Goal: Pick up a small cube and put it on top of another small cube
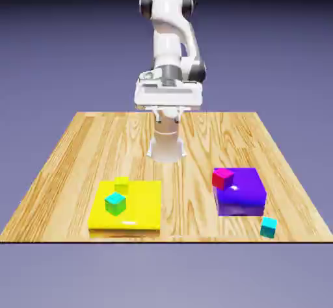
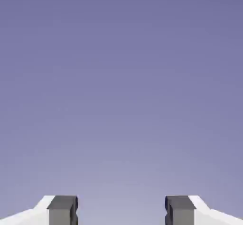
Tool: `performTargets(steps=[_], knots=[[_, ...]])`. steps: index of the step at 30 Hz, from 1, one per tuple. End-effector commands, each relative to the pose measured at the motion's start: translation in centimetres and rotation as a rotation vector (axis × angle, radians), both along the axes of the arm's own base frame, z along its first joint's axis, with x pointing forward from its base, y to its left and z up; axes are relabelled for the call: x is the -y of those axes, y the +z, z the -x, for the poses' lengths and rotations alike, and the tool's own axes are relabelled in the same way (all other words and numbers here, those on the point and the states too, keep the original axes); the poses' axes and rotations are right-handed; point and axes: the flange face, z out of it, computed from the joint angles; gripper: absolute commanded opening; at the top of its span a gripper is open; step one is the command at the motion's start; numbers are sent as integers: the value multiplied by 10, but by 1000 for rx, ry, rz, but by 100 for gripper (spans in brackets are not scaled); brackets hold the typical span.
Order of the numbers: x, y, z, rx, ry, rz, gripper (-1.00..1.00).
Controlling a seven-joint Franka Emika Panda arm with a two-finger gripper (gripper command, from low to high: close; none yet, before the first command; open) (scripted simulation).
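Nothing is picked up yet; this looks like the very start, before the reach. The arm is folded up over its base at the far edge of the table (image 1: 58, 170), with the gripper (image 2: 121, 210) held level, high above the wood. In the hand view its two grey fingertips (image 2: 61, 210) stand wide apart with only blue-violet backdrop between them, so it is open and empty

Taking the purple block (image 1: 244, 193) as the landmark: the teal cube (image 1: 268, 227) sits on the bare table just off the block's near corner, toward the exterior view's right. The magenta-topped cube (image 1: 222, 178) rests on top of the block, at its far corner toward the exterior view's left

As I judge it, the next move calls for swinging out over the teal cube, tipping the hand downward and lowering so the open fingers straddle it
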Motion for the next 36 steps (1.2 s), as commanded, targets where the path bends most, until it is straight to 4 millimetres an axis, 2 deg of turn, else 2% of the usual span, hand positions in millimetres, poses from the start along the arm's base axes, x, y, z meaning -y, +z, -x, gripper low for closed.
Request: performTargets(steps=[1, 10, 15, 19, 27, 36], knots=[[-9, -2, -10, -32, 29, 17, 0], [-98, -39, -89, -308, 285, 175, 0], [-155, -72, -120, -454, 424, 268, 0], [-201, -104, -137, -566, 531, 344, 0], [-291, -179, -151, -782, 730, 498, 0], [-377, -276, -134, -1019, 918, 674, 0]])
